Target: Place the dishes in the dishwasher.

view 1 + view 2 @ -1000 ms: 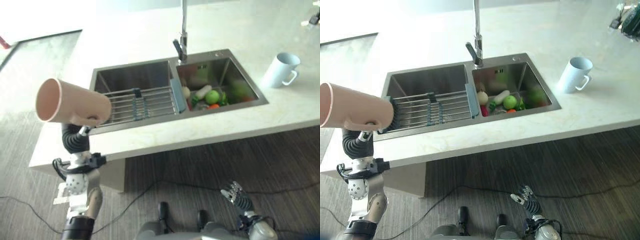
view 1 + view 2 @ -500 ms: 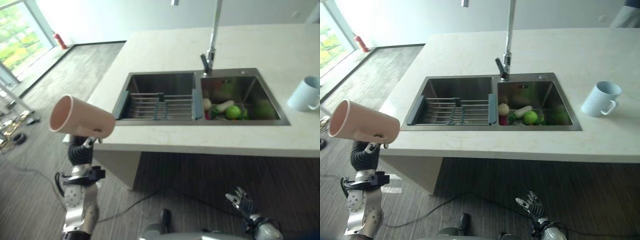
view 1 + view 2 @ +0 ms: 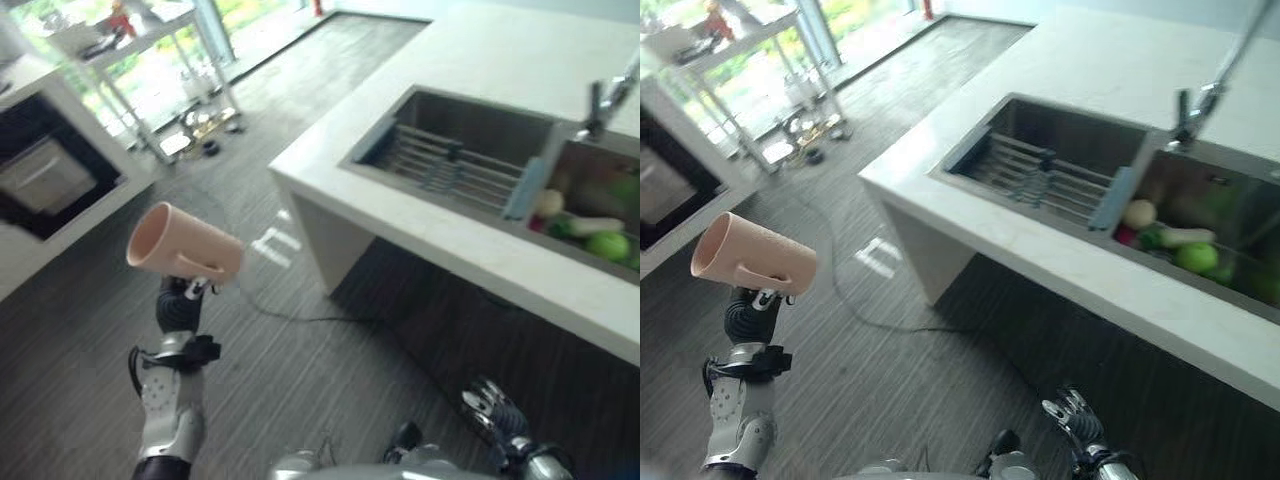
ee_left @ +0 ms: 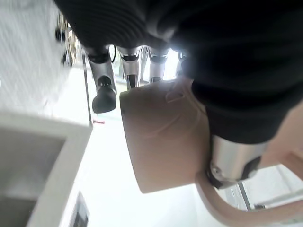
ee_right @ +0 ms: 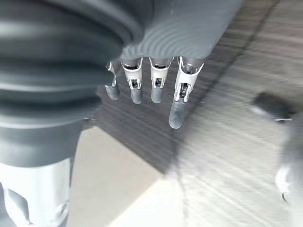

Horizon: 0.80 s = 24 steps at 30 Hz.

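**Ana:** Cup first. Where is the tall peach-pink plastic mug [image 3: 185, 246] at this moment?

**Ben:** Up in the air over the dark striped wooden floor [image 3: 80, 330], lying on its side with its mouth turned to the left. The left hand [image 4: 142, 61] has it: in the left wrist view the fingers [image 4: 105, 94] curl over the mug's wall and the thumb presses near the handle, so the hand is closed around it.

**Ana:** And the right hand [image 3: 1072, 416]?

**Ben:** Low by the robot's side, fingers hanging straight and relaxed, holding nothing.

**Ana:** Where does the mug go?

**Ben:** A dark open appliance cavity [image 3: 45, 185] sits in the white unit at the far left. I'd guess that's the dishwasher, but I can't tell for certain. The white stone counter [image 3: 430, 225] with the steel double sink [image 3: 480, 140] and its wire rack [image 3: 445, 165] is well apart from the mug, on the other side.

**Ana:** What worries you?

**Ben:** The mug is smooth and tipped sideways, held high. If the fingers ease during the carry, I think it could roll out of the hand and drop to the floor. Swinging it in mouth-first could also knock the rim against the white unit's edge, since the opening looks narrow from here.
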### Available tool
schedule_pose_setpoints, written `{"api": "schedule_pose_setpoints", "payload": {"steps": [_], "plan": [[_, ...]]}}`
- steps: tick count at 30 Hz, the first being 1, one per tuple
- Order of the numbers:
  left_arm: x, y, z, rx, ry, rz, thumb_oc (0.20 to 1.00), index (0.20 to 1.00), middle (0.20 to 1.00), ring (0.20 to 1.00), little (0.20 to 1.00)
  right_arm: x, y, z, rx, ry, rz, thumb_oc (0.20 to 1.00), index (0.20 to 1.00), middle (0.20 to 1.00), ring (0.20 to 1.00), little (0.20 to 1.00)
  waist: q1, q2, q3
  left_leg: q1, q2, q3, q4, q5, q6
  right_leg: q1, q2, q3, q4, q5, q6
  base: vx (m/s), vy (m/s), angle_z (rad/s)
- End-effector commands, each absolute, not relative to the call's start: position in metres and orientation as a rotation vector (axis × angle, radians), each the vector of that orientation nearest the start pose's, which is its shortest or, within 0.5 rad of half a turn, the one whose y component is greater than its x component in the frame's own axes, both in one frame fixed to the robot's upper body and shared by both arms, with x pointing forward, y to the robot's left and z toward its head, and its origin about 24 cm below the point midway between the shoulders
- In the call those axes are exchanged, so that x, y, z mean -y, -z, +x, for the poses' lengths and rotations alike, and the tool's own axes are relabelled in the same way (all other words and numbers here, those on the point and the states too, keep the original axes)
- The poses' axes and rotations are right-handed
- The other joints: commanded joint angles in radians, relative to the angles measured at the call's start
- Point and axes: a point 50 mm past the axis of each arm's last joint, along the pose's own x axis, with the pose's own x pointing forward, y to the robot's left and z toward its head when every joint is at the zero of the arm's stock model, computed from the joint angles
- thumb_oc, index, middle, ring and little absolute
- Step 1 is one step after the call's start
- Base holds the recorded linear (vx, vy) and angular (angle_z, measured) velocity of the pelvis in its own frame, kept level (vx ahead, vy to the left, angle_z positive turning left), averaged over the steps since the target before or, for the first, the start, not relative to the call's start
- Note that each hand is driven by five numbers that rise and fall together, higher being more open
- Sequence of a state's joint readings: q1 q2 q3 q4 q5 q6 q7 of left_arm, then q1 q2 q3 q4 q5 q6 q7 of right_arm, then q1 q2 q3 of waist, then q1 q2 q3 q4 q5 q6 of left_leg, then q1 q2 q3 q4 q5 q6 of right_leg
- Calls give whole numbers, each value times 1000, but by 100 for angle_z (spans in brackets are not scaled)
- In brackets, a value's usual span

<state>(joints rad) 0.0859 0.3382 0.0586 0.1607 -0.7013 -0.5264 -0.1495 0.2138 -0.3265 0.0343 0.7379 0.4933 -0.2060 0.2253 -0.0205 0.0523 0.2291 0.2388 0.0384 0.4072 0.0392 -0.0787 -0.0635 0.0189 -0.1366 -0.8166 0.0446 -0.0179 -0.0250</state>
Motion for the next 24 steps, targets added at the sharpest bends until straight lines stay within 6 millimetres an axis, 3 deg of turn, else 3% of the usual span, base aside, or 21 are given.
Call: {"api": "schedule_pose_setpoints", "payload": {"steps": [1, 4, 7, 12, 13, 14, 15, 17, 19, 21, 24], "plan": [[-260, -96, 226, 531, -71, -109, 200, 200, 200, 200, 200, 245, 97, 153, -531, 115, 210, 1000, 1000, 1000, 1000, 1000, 0, -6, -32, -26, -41, -93, -25, -56, 24, 11, 45, 250, 17, -26, 101, -63, 254, 99], [-260, -99, 222, 535, -37, -74, 200, 200, 200, 200, 200, 239, 98, 158, -532, 113, 261, 1000, 1000, 1000, 1000, 1000, 29, -4, -26, -47, -63, -142, -57, -52, 53, 2, 32, 261, 50, -27, 118, -50, 229, 75], [-261, -104, 221, 539, -16, -1, 200, 200, 200, 200, 200, 229, 96, 163, -526, 21, 259, 1000, 1000, 1000, 1000, 1000, 50, -2, -24, -47, -68, -141, -77, -52, 82, -1, -9, 245, 125, -41, 136, -48, 273, 28], [-258, -108, 224, 541, -36, 89, 200, 200, 200, 200, 200, 223, 93, 167, -518, -41, 224, 1000, 1000, 1000, 1000, 1000, 51, -1, -20, -53, -78, -150, -64, -62, 116, -29, -52, 272, 274, -46, 147, -6, 166, 21], [-252, -107, 229, 528, -24, 130, 200, 200, 200, 200, 200, 221, 94, 166, -534, -29, 237, 1000, 1000, 1000, 1000, 1000, 22, -7, -12, -67, -96, -228, -53, -64, 143, -75, -32, 438, 384, -48, 149, 46, -24, 19], [-248, -106, 232, 528, -14, 143, 200, 200, 200, 200, 200, 220, 96, 164, -540, -28, 239, 1000, 1000, 1000, 1000, 1000, 0, -12, -10, -73, -104, -283, -56, -59, 150, -80, 10, 533, 366, -63, 141, 10, -100, 112], [-244, -107, 236, 542, -7, 159, 200, 200, 200, 200, 200, 221, 96, 162, -533, -26, 242, 1000, 1000, 1000, 1000, 1000, -16, -16, -11, -94, -104, -322, -51, -36, 152, -72, 42, 589, 306, -62, 117, 5, -190, 204], [-237, -110, 241, 566, 4, 198, 200, 200, 200, 200, 200, 222, 97, 159, -532, -36, 296, 1000, 1000, 1000, 1000, 1000, -37, -22, -22, -102, -108, -400, -56, -27, 146, -37, 64, 693, 166, -63, 116, 51, -240, 213], [-236, -110, 243, 569, 16, 220, 200, 200, 200, 200, 200, 222, 101, 155, -558, -46, 337, 1000, 1000, 1000, 1000, 1000, -48, -31, -31, -105, -109, -443, -51, -33, 146, -38, 73, 772, 126, -36, 130, 105, -256, 147], [-234, -107, 243, 557, 15, 228, 200, 200, 200, 200, 200, 220, 103, 154, -573, -66, 455, 1000, 1000, 1000, 1000, 1000, -38, -42, -46, -111, -99, -439, -58, -26, 130, -3, 83, 766, 76, -43, 124, 93, -299, 131], [-231, -105, 237, 530, 20, 196, 200, 200, 200, 200, 200, 217, 103, 156, -603, -119, 437, 1000, 1000, 1000, 1000, 1000, -10, -54, -70, -117, -45, -386, -80, -3, 87, 46, 103, 700, 26, -74, 100, 64, -382, 53]]}}
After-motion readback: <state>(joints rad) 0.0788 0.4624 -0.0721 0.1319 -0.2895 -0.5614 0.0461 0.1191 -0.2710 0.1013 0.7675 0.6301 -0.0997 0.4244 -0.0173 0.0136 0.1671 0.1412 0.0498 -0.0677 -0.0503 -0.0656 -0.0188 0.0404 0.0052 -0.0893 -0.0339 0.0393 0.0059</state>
